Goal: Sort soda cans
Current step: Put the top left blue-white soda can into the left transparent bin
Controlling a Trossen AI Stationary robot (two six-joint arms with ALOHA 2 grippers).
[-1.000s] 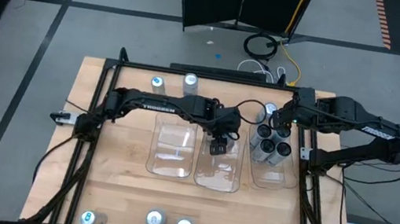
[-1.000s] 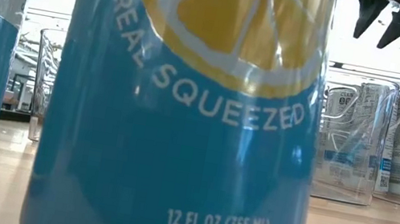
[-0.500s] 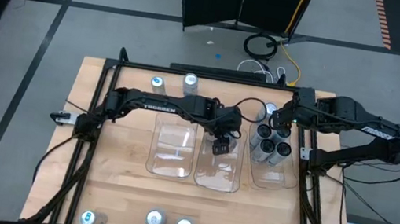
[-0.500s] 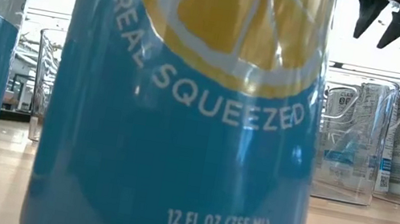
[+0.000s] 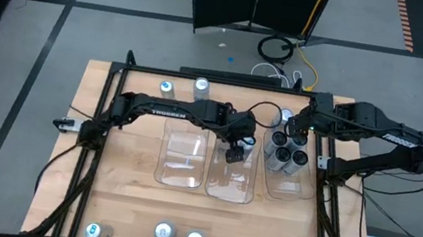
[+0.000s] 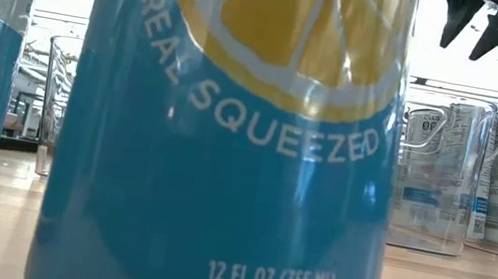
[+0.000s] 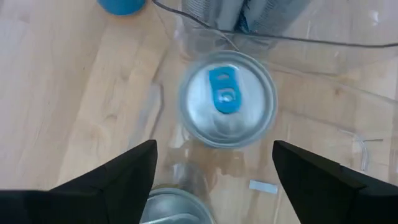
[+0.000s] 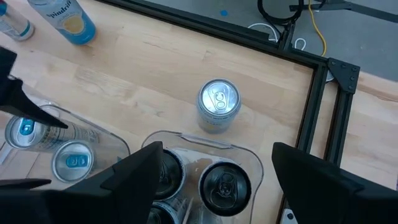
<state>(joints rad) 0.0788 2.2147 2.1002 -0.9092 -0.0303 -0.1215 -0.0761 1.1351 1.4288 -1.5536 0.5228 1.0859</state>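
Along the near edge of the bench (image 5: 123,206), 3 soda cans are seen standing: a blue-topped can (image 5: 93,230) toward the near left corner, then 2 silver-topped cans (image 5: 164,232) side by side. At the far edge, left of centre, a small blue-topped can (image 5: 166,88) and a paler can (image 5: 201,88) are placed close together.

3 clear trays are lined up across the middle of the bench. The left tray (image 5: 182,158) is seen holding no can. The left jaws (image 5: 233,154) are held over the far end of the middle tray (image 5: 230,180), standing apart, with a blue-tabbed can (image 7: 227,99) upright directly below them inside that tray and not gripped; a second silver top (image 7: 176,208) shows just beside it.

The right tray (image 5: 286,183) is filled at its far end with dark-topped cans (image 5: 289,153) packed touching. The right jaws (image 5: 292,129) are poised above that far end, apart and holding nothing. 1 silver can (image 8: 217,104) stands on the bench just beyond the tray's far rim.
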